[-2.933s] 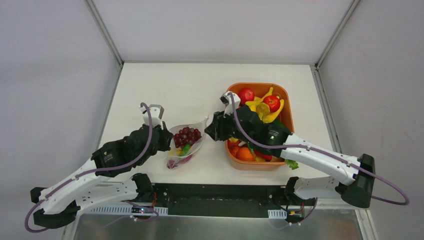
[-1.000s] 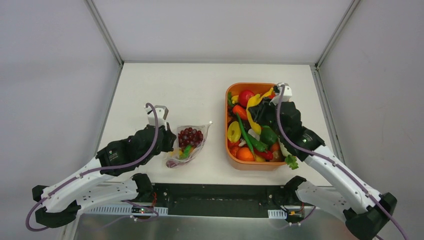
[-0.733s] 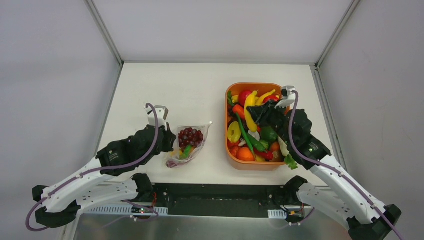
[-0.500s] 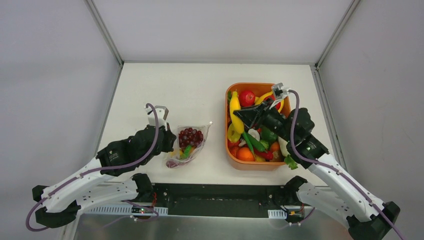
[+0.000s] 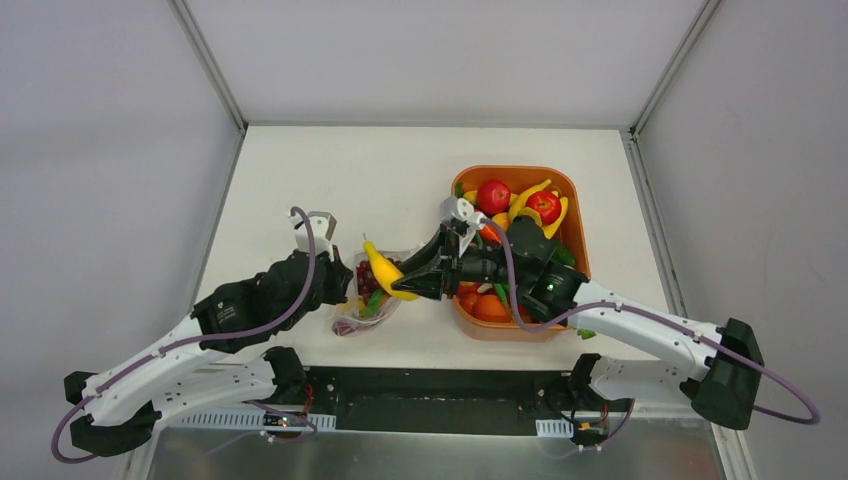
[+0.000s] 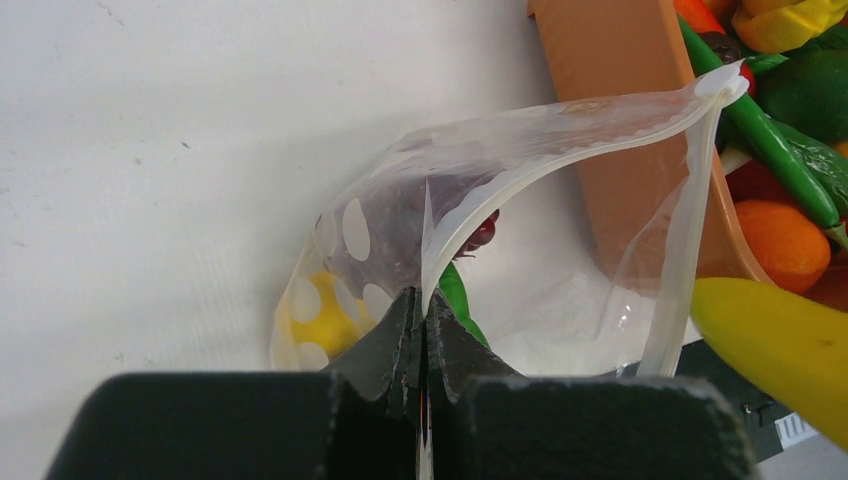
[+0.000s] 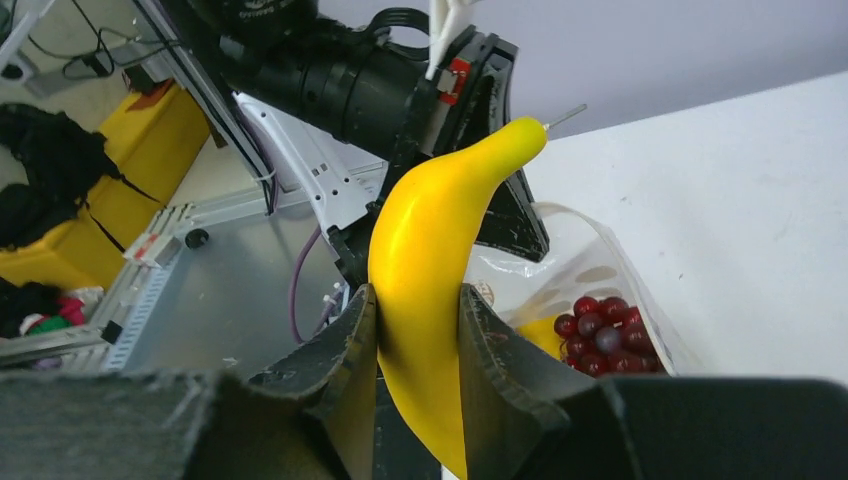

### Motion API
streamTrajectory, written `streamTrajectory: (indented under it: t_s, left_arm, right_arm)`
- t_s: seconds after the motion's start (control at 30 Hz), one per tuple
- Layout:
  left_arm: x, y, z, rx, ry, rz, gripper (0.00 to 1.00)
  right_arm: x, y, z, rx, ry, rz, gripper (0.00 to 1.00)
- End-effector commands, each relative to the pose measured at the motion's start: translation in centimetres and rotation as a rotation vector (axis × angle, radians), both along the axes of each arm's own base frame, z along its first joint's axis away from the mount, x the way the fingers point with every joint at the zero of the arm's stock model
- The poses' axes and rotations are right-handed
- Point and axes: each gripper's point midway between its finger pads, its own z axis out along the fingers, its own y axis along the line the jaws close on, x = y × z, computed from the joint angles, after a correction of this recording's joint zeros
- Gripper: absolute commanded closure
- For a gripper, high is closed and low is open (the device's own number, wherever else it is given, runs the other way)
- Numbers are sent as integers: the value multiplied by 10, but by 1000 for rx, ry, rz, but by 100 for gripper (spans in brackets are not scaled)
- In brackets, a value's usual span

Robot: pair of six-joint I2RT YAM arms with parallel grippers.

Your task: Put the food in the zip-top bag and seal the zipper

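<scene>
The clear dotted zip-top bag (image 5: 377, 295) lies left of the orange tray (image 5: 462, 312), its mouth held open toward the tray. It holds purple grapes (image 5: 368, 282), a yellow lemon (image 6: 318, 322) and a green piece (image 6: 455, 294). My left gripper (image 6: 422, 312) is shut on the bag's upper lip, beside the whitish zipper strip (image 6: 520, 176). My right gripper (image 7: 418, 310) is shut on a yellow toy banana (image 5: 383, 271), held above the bag's mouth. The banana also shows at the right edge of the left wrist view (image 6: 780, 340). The grapes show in the right wrist view (image 7: 602, 333).
The orange tray holds several more toy foods: red apples (image 5: 493, 193), yellow bananas (image 5: 533, 193), an orange (image 5: 490, 309), green peppers (image 6: 770, 140). The table's front edge runs just below the bag and tray. White walls enclose the table at the back and sides.
My right gripper lifted the yellow banana out of the tray and swung it left, from over the tray to above the bag's mouth. The left gripper stayed shut on the bag's lip.
</scene>
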Motion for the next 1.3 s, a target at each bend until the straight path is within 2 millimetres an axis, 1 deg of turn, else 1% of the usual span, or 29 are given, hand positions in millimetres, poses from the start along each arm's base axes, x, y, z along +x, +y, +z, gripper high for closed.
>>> streamTrajectory:
  t_s: [0.0,0.1,0.2,0.23,0.33,0.4,0.47,0.5,0.57,0.67,0.7,0.77,0.83,0.9,1.0,1.03,1.13,1.23,1.27]
  left_arm:
    - [-1,-12,4,-62,-4,-22,100]
    - [-1,-15,3,-72,1,-28,100]
    - [-2,-16,3,-76,6,-33,100]
    - [-2,-16,3,-77,6,-33,100]
    - [-2,-15,3,-82,4,-30,100]
    - [-2,-14,4,-84,2,-24,100]
    - [-2,-13,4,-89,-2,-21,100]
    - [-2,-12,5,-92,-4,-19,100]
    - [-2,-11,6,-97,-9,-15,100]
    - [-2,-8,6,-103,-16,-6,100]
    - [-2,-7,7,-104,-18,-3,100]
    - [-2,-5,8,-105,-22,1,100]
    - [-2,-3,9,-104,-27,10,100]
    - [-2,0,10,-108,-35,21,100]
    - [-1,4,12,-113,-45,34,100]
    - [-1,5,13,-112,-48,37,100]
    - [0,9,15,-104,-55,53,100]
    - [3,10,16,-94,-60,66,100]
    - [3,10,17,-89,-59,71,99]
  right_arm:
    - [-13,10,49,160,-245,74,100]
    - [-15,13,56,210,-309,78,100]
    - [-11,12,71,291,-355,42,100]
    - [-10,11,79,326,-365,33,100]
    - [-9,12,91,381,-335,20,100]
    - [-6,15,89,392,-295,10,100]
    - [0,20,75,366,-262,-5,100]
    - [4,23,63,342,-244,-18,100]
    - [14,26,30,287,-202,-63,100]
    - [27,19,-7,228,-169,-151,100]
    - [27,16,-20,203,-174,-154,100]
    - [21,15,-43,123,-206,-111,100]
    - [18,14,-60,28,-246,-78,97]
    - [21,13,-75,-61,-305,-66,94]
    - [25,11,-91,-182,-369,-45,89]
    - [26,10,-96,-230,-415,-22,87]
    - [20,8,-104,-299,-457,52,84]
    - [12,10,-103,-302,-482,116,82]
    - [14,12,-97,-281,-497,96,82]
